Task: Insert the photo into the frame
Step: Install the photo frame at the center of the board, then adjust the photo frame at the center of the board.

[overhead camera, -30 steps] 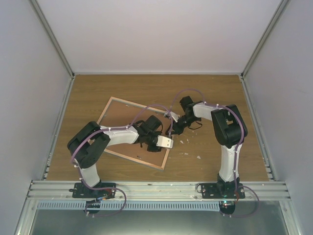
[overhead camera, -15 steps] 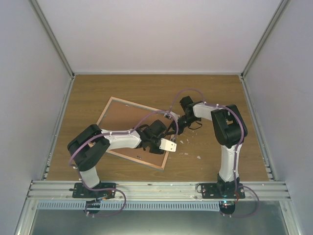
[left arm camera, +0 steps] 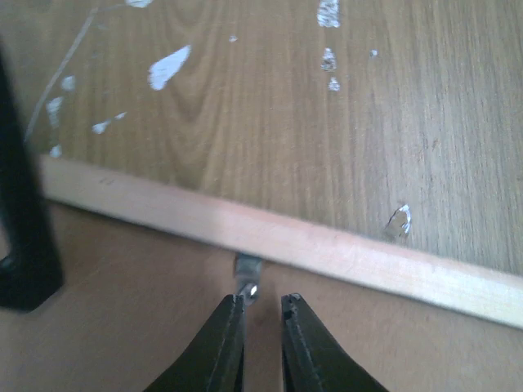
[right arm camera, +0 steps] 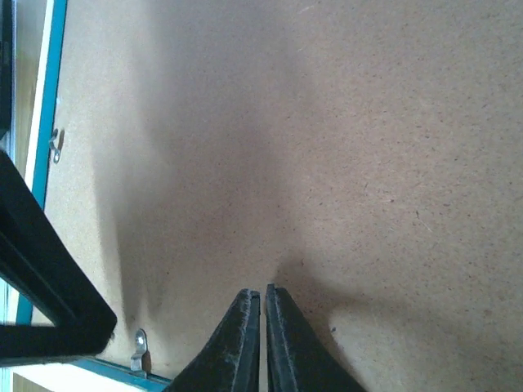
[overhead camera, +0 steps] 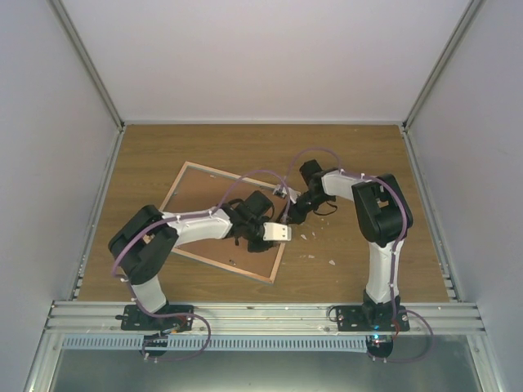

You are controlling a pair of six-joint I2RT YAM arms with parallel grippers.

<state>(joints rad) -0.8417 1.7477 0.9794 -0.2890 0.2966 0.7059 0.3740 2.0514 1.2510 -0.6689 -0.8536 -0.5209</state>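
The left pincer (left arm camera: 261, 300) is released: its two black fingers (left arm camera: 225, 343) stand a narrow gap apart with nothing between them. The tips hover over the brown back of the frame (left arm camera: 122, 327), just inside its light wood edge (left arm camera: 351, 255). Directly ahead of them sits a small metal tab (left arm camera: 248, 276) (fixed at the inner side of that edge). The right pincer (right arm camera: 261, 291) is clenched on nothing, its tips down at the frame's back board (right arm camera: 351, 131), well inside the teal rim (right arm camera: 46, 98); whether they touch the board I cannot tell. The frame lies face down and skewed on the wooden surface (overhead camera: 359, 147). White flecks (left arm camera: 169, 67) dot the surface just beyond the frame's wood edge.
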